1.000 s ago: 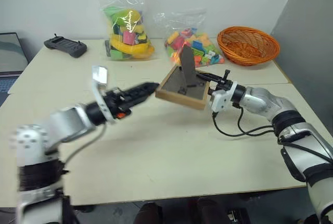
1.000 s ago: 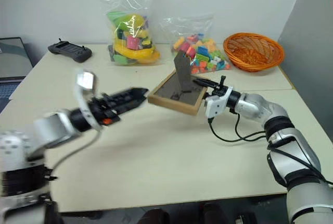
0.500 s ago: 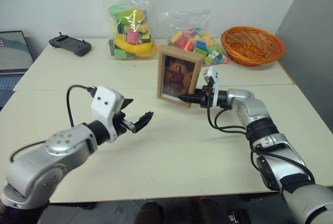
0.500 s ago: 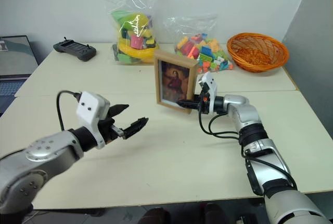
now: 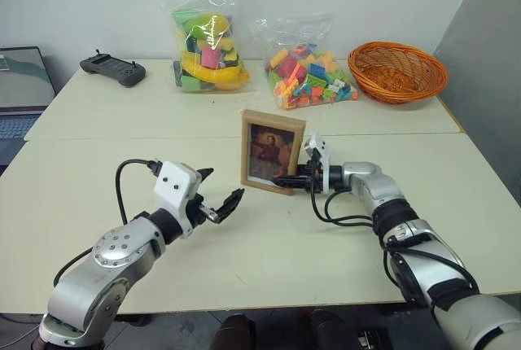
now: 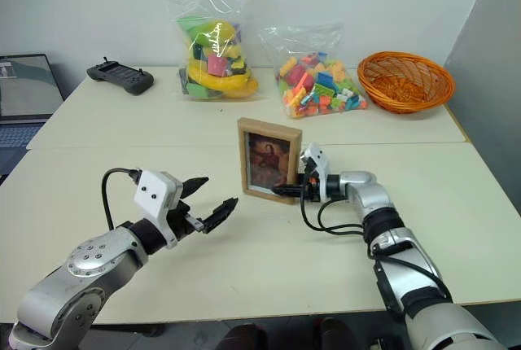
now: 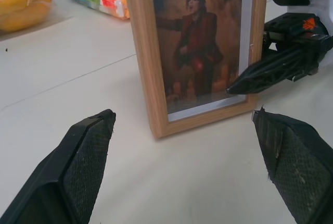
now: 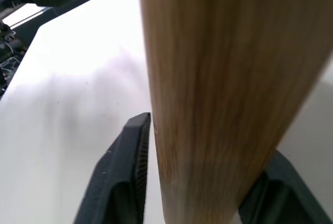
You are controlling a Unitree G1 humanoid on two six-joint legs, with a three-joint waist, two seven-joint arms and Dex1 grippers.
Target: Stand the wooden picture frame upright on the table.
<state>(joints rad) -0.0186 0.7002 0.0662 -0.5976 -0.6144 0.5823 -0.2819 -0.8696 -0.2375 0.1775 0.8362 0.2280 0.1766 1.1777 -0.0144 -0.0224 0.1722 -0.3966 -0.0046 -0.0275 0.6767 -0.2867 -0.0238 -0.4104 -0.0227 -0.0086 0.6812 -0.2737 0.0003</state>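
Frame (image 5: 271,151) upright on table (image 5: 326,228), right tool (image 5: 286,181) straddling edge.

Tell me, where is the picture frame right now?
The frame stands upright mid-table, picture facing the robot, just before the seam, with the right gripper at its lower right edge.

Light-grained wooden picture frame (image 5: 272,151) — matt cream table (image 5: 269,252), ribbed black hand pads (image 7: 86,169).

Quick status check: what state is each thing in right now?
Frame: upright on the table, picture facing the robot.
Right gripper: fingers either side of the frame's lower edge.
Left gripper: open, clear of the frame.
Toy bags: closed.
Basket: upright.
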